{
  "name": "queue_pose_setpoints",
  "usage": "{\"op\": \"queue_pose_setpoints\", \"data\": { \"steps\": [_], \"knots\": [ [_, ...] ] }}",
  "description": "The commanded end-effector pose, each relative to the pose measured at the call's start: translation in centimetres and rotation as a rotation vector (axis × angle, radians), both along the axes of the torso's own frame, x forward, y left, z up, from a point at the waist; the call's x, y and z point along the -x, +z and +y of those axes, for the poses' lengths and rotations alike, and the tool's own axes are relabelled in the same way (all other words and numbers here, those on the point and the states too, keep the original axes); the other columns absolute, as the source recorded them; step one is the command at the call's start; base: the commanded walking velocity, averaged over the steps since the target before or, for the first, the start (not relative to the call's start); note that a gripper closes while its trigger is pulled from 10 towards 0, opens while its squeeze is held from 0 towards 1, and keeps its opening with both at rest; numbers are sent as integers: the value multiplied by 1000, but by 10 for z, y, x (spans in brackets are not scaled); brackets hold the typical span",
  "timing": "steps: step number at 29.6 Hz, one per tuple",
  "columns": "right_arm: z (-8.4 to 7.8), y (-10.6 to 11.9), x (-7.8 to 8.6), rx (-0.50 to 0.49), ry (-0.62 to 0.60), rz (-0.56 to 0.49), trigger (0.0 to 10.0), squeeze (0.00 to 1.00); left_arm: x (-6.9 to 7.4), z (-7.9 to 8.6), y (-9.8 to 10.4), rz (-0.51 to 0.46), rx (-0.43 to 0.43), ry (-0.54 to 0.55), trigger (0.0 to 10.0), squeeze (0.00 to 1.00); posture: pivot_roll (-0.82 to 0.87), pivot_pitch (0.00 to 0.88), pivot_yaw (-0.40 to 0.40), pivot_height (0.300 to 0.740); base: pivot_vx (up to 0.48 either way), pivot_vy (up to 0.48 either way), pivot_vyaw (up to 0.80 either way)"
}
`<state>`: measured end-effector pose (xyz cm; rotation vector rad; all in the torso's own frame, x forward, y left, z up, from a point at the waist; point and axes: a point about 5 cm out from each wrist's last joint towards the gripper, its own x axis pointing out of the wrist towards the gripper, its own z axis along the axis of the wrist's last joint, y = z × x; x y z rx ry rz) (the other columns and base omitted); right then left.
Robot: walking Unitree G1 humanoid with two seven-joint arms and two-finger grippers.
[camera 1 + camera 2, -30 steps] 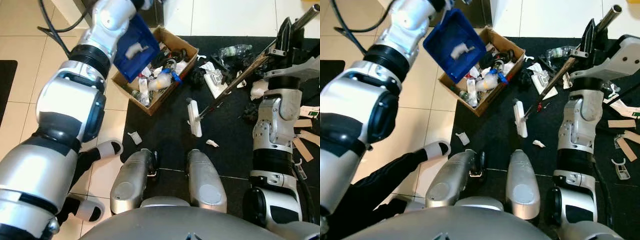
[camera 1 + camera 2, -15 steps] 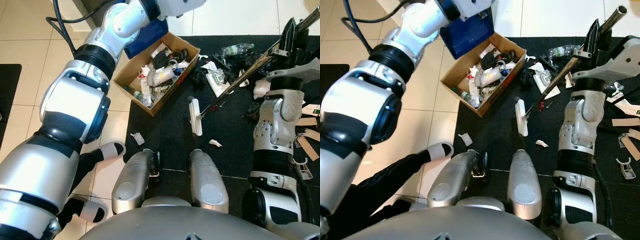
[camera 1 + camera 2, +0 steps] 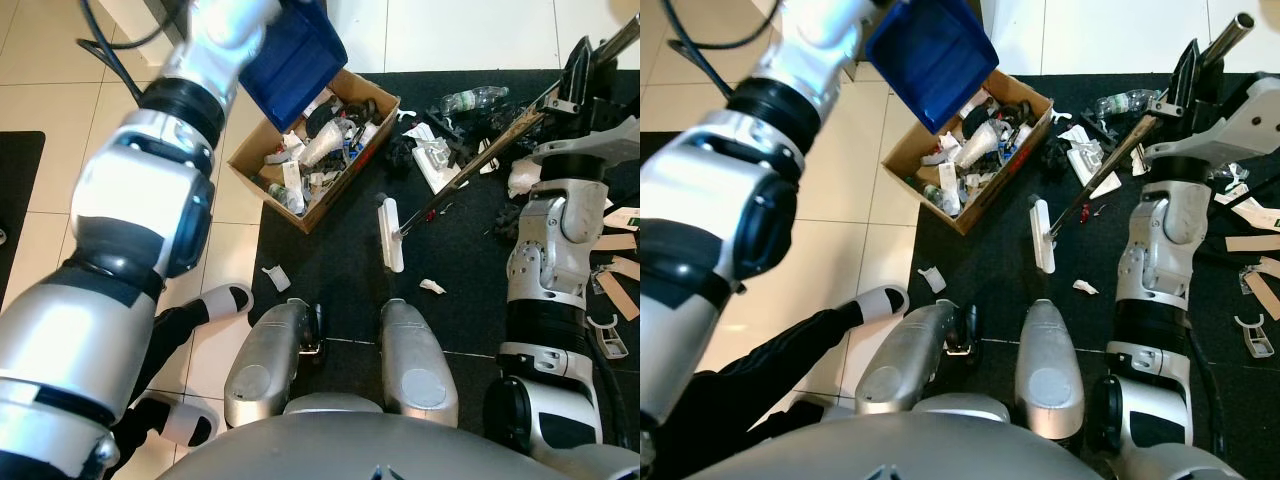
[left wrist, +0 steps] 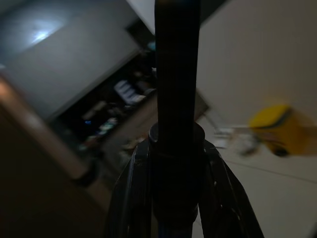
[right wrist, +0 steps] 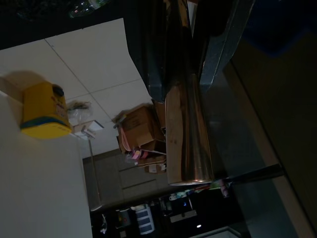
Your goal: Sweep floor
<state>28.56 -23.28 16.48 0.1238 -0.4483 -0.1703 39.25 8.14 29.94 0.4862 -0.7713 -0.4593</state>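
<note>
My left arm holds a blue dustpan [image 3: 295, 62] tilted in the air above the far left corner of a cardboard box [image 3: 345, 178] full of rubbish. In the left wrist view my left gripper [image 4: 174, 138] is shut on the dustpan's dark handle. My right gripper [image 3: 1181, 85] is raised at the right and shut on the broom's handle [image 5: 185, 124]. The broom slants down to its white head [image 3: 388, 236], which rests on the black mat [image 3: 330, 265]. One white scrap [image 3: 432, 287] lies on the mat near the head, another [image 3: 271, 277] just inside the mat's left edge.
A heap of litter with a plastic bottle [image 3: 465, 100] lies on the mat behind the broom. Cardboard strips [image 3: 612, 272] lie at the right. A person's dark-clad leg in a white slipper [image 3: 215, 300] is at my lower left. A black cable [image 3: 100, 50] crosses the tiles.
The dustpan, tipped over the box with a white scrap in it, swung back behind the box and is now raised over it again. The right arm and broom have stayed put.
</note>
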Motion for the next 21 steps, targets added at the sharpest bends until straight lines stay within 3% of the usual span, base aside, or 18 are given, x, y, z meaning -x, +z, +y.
{"op": "queue_pose_setpoints", "data": {
  "steps": [1, 2, 4, 5, 6, 7, 9, 13, 16, 21],
  "knots": [
    [4, 5, -2, -7, 9, -28, 10000, 0, -2, 20, 22, -64, 48, 69, 10000, 0, -63, 105, 184, 740, 0, 0, 0],
    [4, 5, -2, -7, 9, -28, 10000, 0, -2, 20, 22, -64, 48, 69, 10000, 0, -63, 105, 184, 740, 0, 0, 0],
    [4, 6, -4, -6, 12, -30, 10000, 0, -11, 35, 24, 47, 164, 147, 10000, 0, -64, 103, 182, 740, 0, 0, 0],
    [4, 6, -4, -6, 12, -30, 10000, 0, -11, 35, 24, 47, 164, 147, 10000, 0, -64, 103, 182, 740, 0, 0, 0],
    [4, 6, -5, -5, 14, -31, 10000, 0, -19, 47, 22, 177, 311, 164, 10000, 0, -60, 93, 173, 740, 0, 0, 0],
    [4, 6, -5, -5, 14, -31, 10000, 0, -19, 47, 22, 177, 311, 164, 10000, 0, -60, 93, 173, 740, 0, 0, 0],
    [3, 6, -5, -2, 18, -28, 10000, 0, -22, 55, 20, 249, 415, 162, 10000, 0, -59, 89, 168, 740, 0, 0, 0],
    [2, 5, -7, 11, 13, -20, 10000, 0, -25, 67, 16, 313, 503, 185, 10000, 0, -61, 82, 161, 740, 0, 0, 0],
    [-7, 7, -9, 29, -43, -4, 10000, 0, -31, 85, 10, 456, 624, 235, 10000, 0, -57, 75, 154, 740, 0, 0, 0],
    [-23, 8, -10, 55, -133, 31, 10000, 0, -31, 97, 9, 509, 689, 246, 10000, 0, -45, 69, 138, 740, 0, 0, 0]
  ]
}}
